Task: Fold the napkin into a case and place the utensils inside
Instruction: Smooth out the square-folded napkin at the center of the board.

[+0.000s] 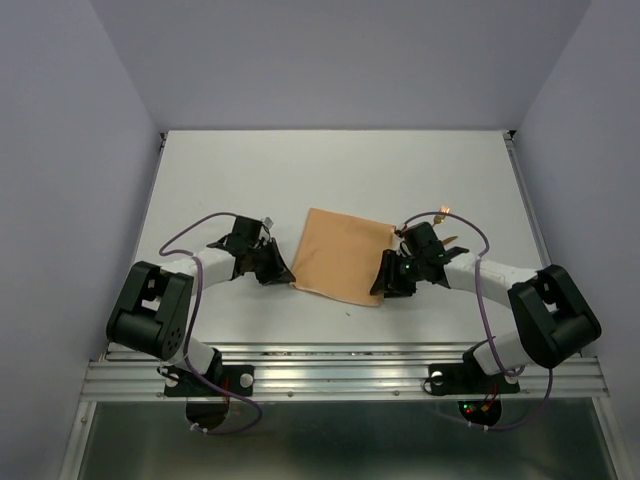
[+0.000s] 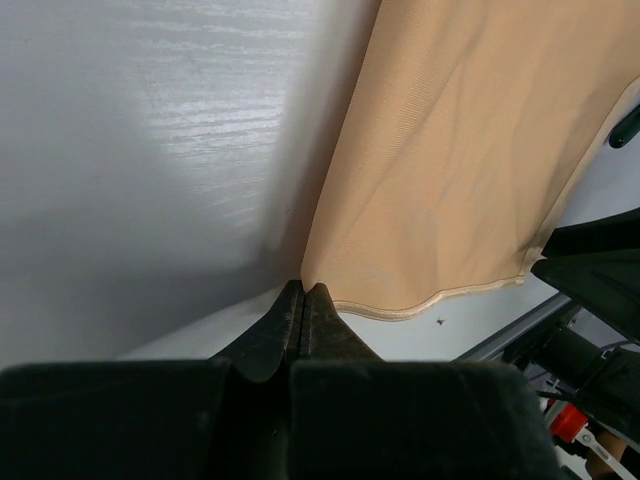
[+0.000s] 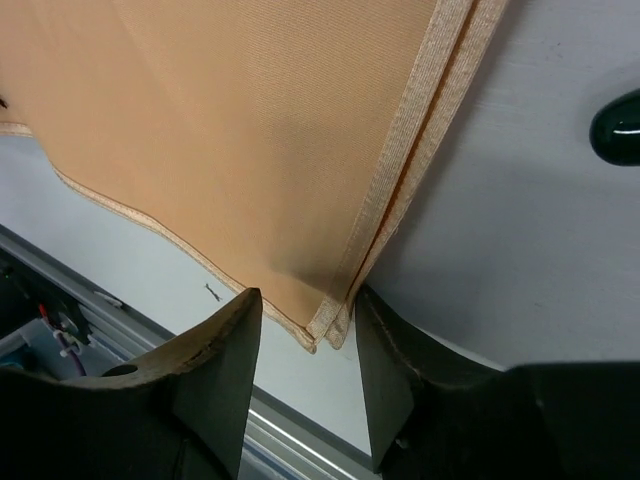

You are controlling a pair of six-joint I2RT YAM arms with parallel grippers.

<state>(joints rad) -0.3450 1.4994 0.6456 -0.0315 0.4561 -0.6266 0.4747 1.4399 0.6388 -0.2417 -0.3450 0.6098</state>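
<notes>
**Folded napkin held at one corner only: the fold may slip**

We see the napkin (image 1: 342, 256), a peach cloth doubled over. It lies flat in the middle of the table (image 1: 300, 170), closer to the near edge than the far one. Along its right side two hemmed layers show, one just proud of the other, so the fold is not quite square.

The left gripper (image 2: 303, 290) sits at the napkin's near left corner with its jaws pressed together. The cloth runs right into the seam between them, so we judge it clamped on that corner. The right gripper (image 3: 307, 300) has its jaws apart, straddling the near right corner without holding it.

The utensils (image 1: 443, 213) lie toward the table's right edge, just beyond the right gripper. Only a gold head and a dark handle show; the arm hides the rest.

As we judge it, several things could go wrong:
- With one corner clamped and the other free, any pull from the left would drag the cloth askew and slide the layers apart.
- If the right gripper closes where it stands, it may catch only one layer or rumple the hem.
- If it lifts carelessly, a finger could snag the corner and flip it open.
- The right arm is close to the utensils, so a swing toward the right edge could knock them away.
</notes>
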